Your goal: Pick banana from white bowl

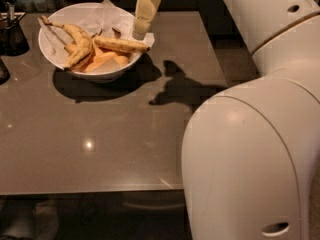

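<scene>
In the upper left of the frame a wide, round white bowl (102, 74) with smooth sides sits on a flat grey-brown table (100, 144) whose surface has a dull sheen with small glints of light. Crumpled white paper (107, 15) lines the bowl. The banana (120, 45), nearly straight, yellow and speckled with brown, lies across the right half of the bowl, its right end near the rim. A strongly curved banana (77, 43) lies to its left, with paler orange pieces (102, 60) beneath them. The gripper (139, 31), pale and tapered, hangs at the top centre, its tip just above the banana's right part; it is open. The robot's smooth, rounded white arm (250, 154) fills the right side. A small dark container (11, 34) stands at the left edge.
</scene>
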`<state>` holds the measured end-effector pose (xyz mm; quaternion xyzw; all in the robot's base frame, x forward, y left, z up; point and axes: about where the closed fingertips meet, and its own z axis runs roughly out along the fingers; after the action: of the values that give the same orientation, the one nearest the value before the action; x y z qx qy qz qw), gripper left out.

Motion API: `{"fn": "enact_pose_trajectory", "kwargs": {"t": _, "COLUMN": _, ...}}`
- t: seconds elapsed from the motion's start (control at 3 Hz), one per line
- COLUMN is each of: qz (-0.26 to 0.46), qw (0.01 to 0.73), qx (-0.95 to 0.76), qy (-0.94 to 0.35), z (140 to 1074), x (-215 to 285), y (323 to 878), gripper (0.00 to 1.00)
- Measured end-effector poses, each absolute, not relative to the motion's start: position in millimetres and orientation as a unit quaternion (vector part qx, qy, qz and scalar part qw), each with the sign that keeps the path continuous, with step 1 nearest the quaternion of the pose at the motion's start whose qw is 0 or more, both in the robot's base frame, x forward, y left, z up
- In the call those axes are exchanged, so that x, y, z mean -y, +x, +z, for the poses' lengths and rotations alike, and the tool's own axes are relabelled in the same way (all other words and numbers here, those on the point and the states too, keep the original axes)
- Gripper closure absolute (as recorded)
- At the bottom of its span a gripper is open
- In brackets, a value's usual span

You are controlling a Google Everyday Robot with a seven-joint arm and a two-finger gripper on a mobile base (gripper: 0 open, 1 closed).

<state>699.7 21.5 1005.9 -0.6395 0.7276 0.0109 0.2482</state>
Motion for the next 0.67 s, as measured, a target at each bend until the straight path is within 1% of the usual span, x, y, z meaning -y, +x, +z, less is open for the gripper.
{"fn": "enact_pose_trajectory", "kwargs": {"t": 0.33, "qz": 0.059, "qw": 0.247, "qx": -0.715, "qy": -0.651, "z": 993, "x": -51, "y": 702, "gripper": 0.00}}
{"fn": "enact_pose_trajectory", "kwargs": {"t": 0.67, "qz": 0.082, "qw": 0.240, "qx": -0.709, "qy": -0.658, "z": 984, "x": -70, "y": 703, "gripper": 0.00}}
